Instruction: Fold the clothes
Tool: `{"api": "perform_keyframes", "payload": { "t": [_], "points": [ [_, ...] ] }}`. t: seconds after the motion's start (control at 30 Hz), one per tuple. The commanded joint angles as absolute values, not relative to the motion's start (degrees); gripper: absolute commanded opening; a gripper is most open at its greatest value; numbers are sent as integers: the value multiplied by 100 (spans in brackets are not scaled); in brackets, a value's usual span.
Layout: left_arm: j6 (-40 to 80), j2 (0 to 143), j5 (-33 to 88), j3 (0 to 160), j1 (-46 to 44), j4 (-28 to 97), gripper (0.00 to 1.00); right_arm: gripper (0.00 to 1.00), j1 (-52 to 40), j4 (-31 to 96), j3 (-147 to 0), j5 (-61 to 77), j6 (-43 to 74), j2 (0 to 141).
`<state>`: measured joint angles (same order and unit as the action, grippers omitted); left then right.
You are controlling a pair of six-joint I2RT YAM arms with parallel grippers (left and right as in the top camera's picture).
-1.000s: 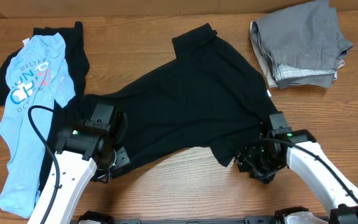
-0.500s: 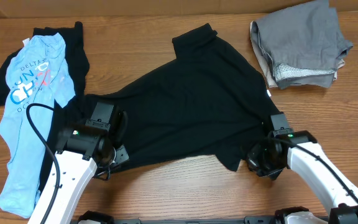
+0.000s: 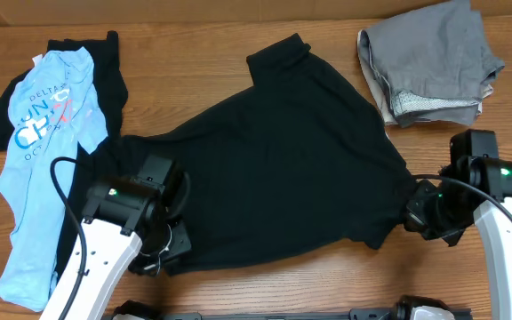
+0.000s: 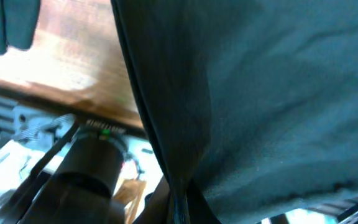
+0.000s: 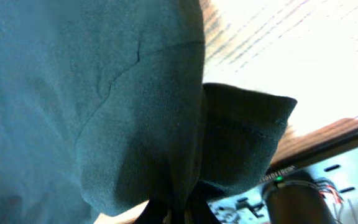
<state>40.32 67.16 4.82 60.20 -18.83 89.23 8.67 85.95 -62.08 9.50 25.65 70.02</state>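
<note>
A black shirt (image 3: 283,169) lies stretched across the middle of the table in the overhead view. My left gripper (image 3: 169,242) is shut on its lower left hem; the left wrist view shows black cloth (image 4: 260,93) bunched between the jaws of that gripper (image 4: 179,210). My right gripper (image 3: 414,207) is shut on the shirt's right edge, and in the right wrist view a fold of the cloth (image 5: 135,112) runs down into the gripper (image 5: 180,211). The fingertips of both grippers are hidden by fabric.
A light blue printed shirt (image 3: 43,160) lies over another black garment (image 3: 105,62) at the far left. A folded grey pile (image 3: 429,58) sits at the back right. Bare wooden table (image 3: 265,276) shows along the front edge.
My right gripper has shut on the shirt's edge and pulled it to the right. The left gripper has drawn the hem slightly toward the front, so the shirt lies stretched wider.
</note>
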Motion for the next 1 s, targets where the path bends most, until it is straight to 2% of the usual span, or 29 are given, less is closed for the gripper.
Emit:
{"api": "perform_keyframes", "payload": {
  "t": [0.0,0.17,0.33,0.8,0.97],
  "points": [
    [4320,6464,561,6082,-2174,9273,4,4,913,8621,-6346,1052,2051,6965],
    [4998,6040,384,5857,-2449,9402,4,4,913,8401,-6346,1057,1966,6982],
    [5188,5804,357,5518,-2471,8858,4,4,906,8007,-6346,1240,1964,7229],
    [5638,6364,-307,5190,-2456,7459,4,4,587,5878,-6346,1833,1951,7979],
    [5704,6567,-738,5190,-2147,7295,4,4,563,5168,-6346,1966,1949,8388]
  ]
}}
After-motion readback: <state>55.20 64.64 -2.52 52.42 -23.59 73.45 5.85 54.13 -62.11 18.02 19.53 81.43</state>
